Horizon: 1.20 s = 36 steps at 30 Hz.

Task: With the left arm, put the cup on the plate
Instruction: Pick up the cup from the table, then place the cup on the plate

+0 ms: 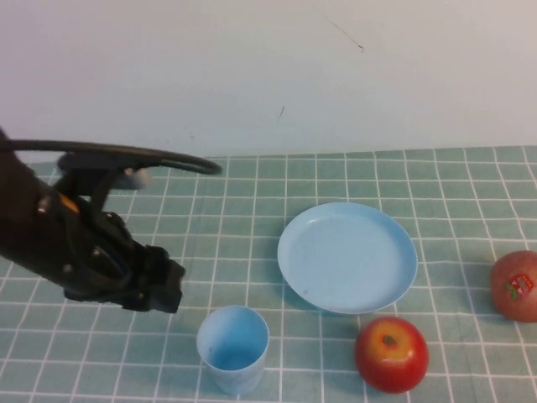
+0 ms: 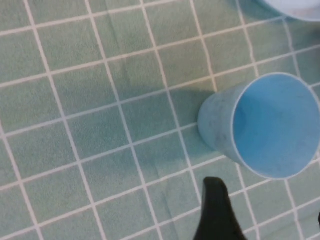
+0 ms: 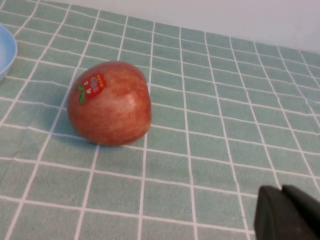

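The light blue cup (image 1: 233,348) stands upright and empty near the table's front edge, left of the plate (image 1: 347,257). My left gripper (image 1: 168,290) hovers just left of the cup, apart from it. In the left wrist view the cup (image 2: 260,125) lies just ahead of my open, empty left gripper (image 2: 266,200); one black finger (image 2: 216,210) shows and the other is barely in view at the picture's edge. The plate's rim (image 2: 295,7) shows beyond the cup. My right gripper (image 3: 281,189) is shut and empty, low over the cloth, out of the high view.
A red apple (image 1: 391,353) sits in front of the plate, right of the cup. A second apple with a sticker (image 1: 516,285) sits at the right edge, also in the right wrist view (image 3: 110,102). A green checked cloth (image 1: 252,193) covers the table; a white wall is behind.
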Available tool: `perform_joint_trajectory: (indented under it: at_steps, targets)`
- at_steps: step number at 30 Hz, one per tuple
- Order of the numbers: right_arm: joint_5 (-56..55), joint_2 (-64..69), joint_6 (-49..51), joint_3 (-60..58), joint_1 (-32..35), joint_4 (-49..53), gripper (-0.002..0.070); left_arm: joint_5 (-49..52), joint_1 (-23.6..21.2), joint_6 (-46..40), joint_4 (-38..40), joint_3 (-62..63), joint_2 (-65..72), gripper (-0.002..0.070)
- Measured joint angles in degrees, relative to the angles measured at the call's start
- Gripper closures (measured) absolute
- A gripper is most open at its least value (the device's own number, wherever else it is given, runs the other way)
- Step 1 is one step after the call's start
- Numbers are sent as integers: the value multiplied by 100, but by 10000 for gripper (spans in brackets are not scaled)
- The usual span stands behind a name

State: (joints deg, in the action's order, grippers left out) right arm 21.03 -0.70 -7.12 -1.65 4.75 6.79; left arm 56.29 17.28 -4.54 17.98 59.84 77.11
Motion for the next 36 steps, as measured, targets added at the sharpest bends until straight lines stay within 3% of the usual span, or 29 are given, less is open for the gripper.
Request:
perform_joint_trajectory:
  at_steps: [6,13,15,17,18,22,30,36]
  targets:
    - [0,0,0,0,0,0,678,-486,665,260,-399,0,965,287]
    - [0,0,0,0,0,0,678,-1305,905,311,-379,4,2010,306]
    - [0,0,0,0,0,0,678,-1373,905,342,-401,27,2260,383]
    - [0,0,0,0,0,0,678,-1306,905,375,-501,126,2428,531]
    - [0,0,0,0,0,0,678,-1264,905,375,-530,184,2456,570]
    - [0,0,0,0,0,0,678,-1024,905,375,-475,701,2470,647]
    - [0,0,0,0,0,0,678,-729,949,375,-118,2382,2581,657]
    - [0,0,0,0,0,-1,678,-188,1064,340,-97,3726,3459,657]
